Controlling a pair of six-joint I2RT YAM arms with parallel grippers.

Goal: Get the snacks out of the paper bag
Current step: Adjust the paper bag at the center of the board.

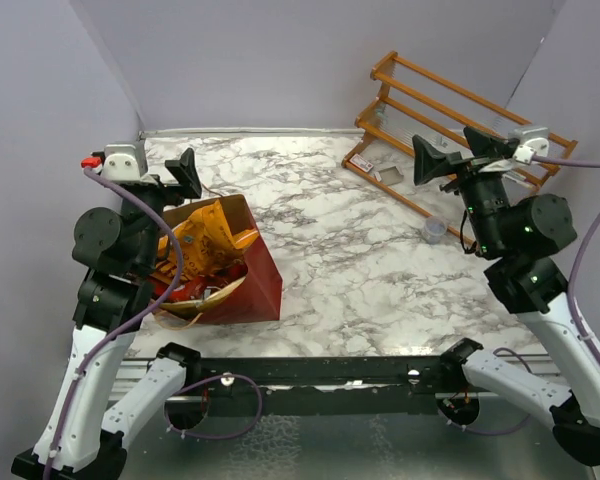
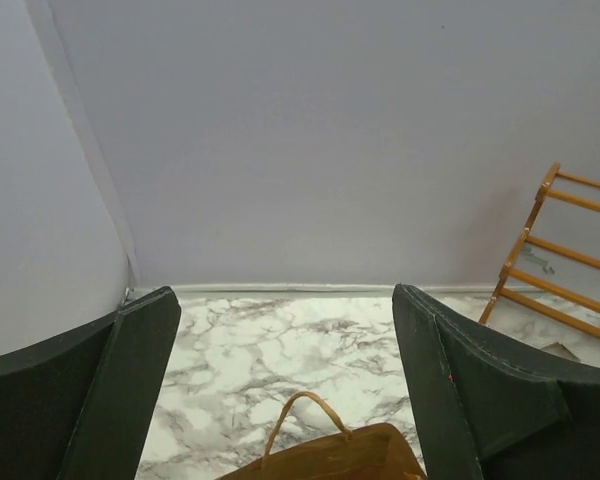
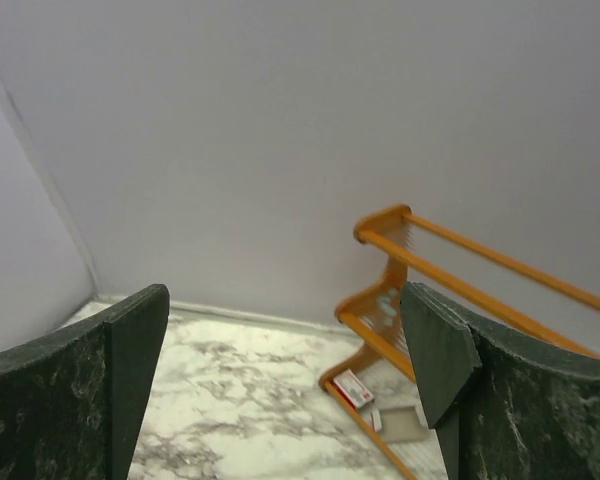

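Observation:
The dark red paper bag (image 1: 261,283) stands at the left of the marble table, its mouth open and leaning toward the left arm. An orange chip bag (image 1: 206,240) sticks out of it, with red packets (image 1: 186,291) lower down; the other snacks are hidden. My left gripper (image 1: 175,178) is open and empty, raised just behind the bag's far rim. In the left wrist view the gripper (image 2: 285,300) frames the bag's brown rim (image 2: 330,462) and a string handle (image 2: 302,402). My right gripper (image 1: 458,152) is open and empty, high at the right by the rack, and also shows in its own view (image 3: 285,295).
A wooden slatted rack (image 1: 450,110) stands at the back right, also in the right wrist view (image 3: 460,255), with a small red-and-white box (image 3: 352,388) at its foot. A small grey cup (image 1: 434,229) sits near the right arm. Grey walls close the back and sides.

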